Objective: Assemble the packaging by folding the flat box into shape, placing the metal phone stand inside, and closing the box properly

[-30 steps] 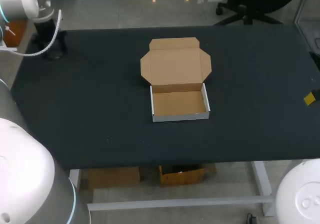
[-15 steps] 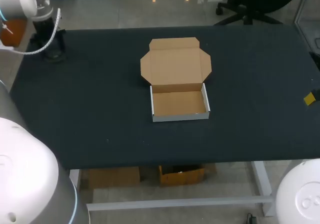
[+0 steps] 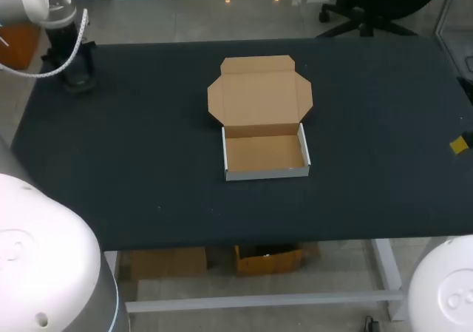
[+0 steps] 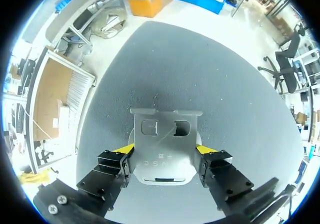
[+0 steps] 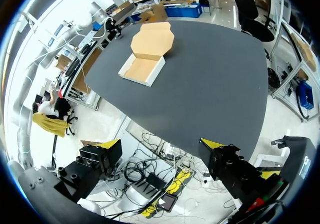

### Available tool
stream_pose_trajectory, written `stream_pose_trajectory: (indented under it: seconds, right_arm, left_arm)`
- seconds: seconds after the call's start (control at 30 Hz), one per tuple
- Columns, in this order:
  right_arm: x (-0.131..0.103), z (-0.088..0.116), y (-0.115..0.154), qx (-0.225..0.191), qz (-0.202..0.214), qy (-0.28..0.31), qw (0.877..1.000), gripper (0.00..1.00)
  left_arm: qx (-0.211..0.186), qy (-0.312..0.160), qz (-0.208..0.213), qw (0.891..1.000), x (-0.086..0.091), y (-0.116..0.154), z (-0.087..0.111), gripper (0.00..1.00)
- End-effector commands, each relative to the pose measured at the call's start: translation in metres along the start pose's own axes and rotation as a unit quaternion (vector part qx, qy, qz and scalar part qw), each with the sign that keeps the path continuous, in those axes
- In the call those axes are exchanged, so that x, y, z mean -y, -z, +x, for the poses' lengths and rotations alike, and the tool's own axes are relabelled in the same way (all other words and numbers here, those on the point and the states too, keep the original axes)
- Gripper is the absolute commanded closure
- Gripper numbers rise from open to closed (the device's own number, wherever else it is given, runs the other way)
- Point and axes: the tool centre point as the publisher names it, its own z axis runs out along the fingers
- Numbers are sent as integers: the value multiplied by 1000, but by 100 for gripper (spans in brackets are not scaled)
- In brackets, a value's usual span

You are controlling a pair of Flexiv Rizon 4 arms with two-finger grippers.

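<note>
Dark bench carries the box, its tray formed and its lid lying open. At the left wrist, the left tool looks clamped on the metal phone stand, one tip on each side. It should lift straight and level. The right tool hangs with fingers apart, the box far ahead of it.

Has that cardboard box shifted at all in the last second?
No. The cardboard box sits at the same spot, just as far from the table's far edge, lid flap open.
</note>
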Motion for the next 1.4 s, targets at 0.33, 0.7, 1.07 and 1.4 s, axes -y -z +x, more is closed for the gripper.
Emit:
stream_pose_trajectory:
  seconds: [0.33,0.7,1.07,1.4]
  right_arm:
    - [-4,-4,10,-35,-63,142,987,0]
    - [-4,-4,10,-35,-63,142,987,0]
    - [-4,-4,10,-35,-63,142,987,0]
    - [-4,-4,10,-35,-63,142,987,0]
  left_arm:
    - [1,-6,23,1000,-34,25,-7,100]
    - [1,-6,23,1000,-34,25,-7,100]
    - [1,-6,23,1000,-34,25,-7,100]
    - [1,-6,23,1000,-34,25,-7,100]
